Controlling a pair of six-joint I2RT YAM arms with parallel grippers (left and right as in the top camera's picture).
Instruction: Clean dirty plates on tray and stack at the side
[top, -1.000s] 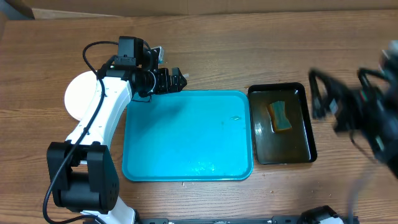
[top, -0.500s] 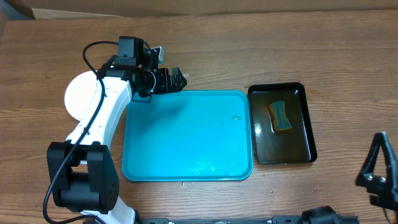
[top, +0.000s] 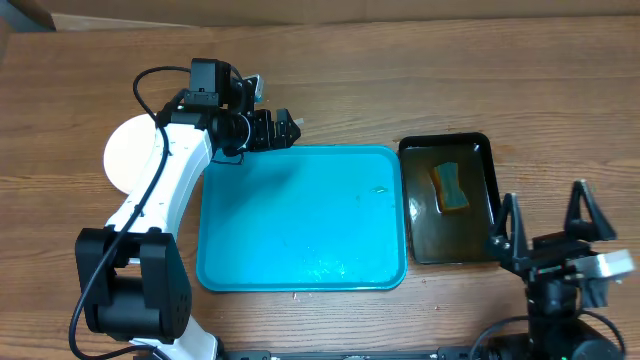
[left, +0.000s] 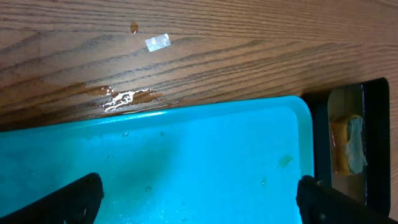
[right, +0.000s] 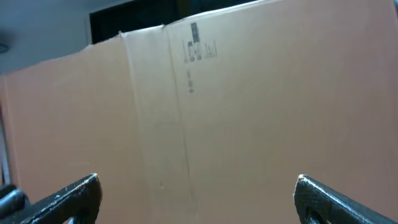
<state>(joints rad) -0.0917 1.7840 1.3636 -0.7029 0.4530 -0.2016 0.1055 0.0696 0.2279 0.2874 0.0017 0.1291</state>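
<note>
Overhead, nearest you at the right, the right gripper stands tipped upward with its jaws spread wide, holding nothing. Farther in, the tray lies bare of plates, its long axis running left to right. At its far edge, toward the left corner, the left gripper hangs with jaws also spread and empty. The plates sit off the tray, left of that claw and partly hidden beneath the left arm, so that side is much the nearer. You cannot tell how many are stacked.
</note>
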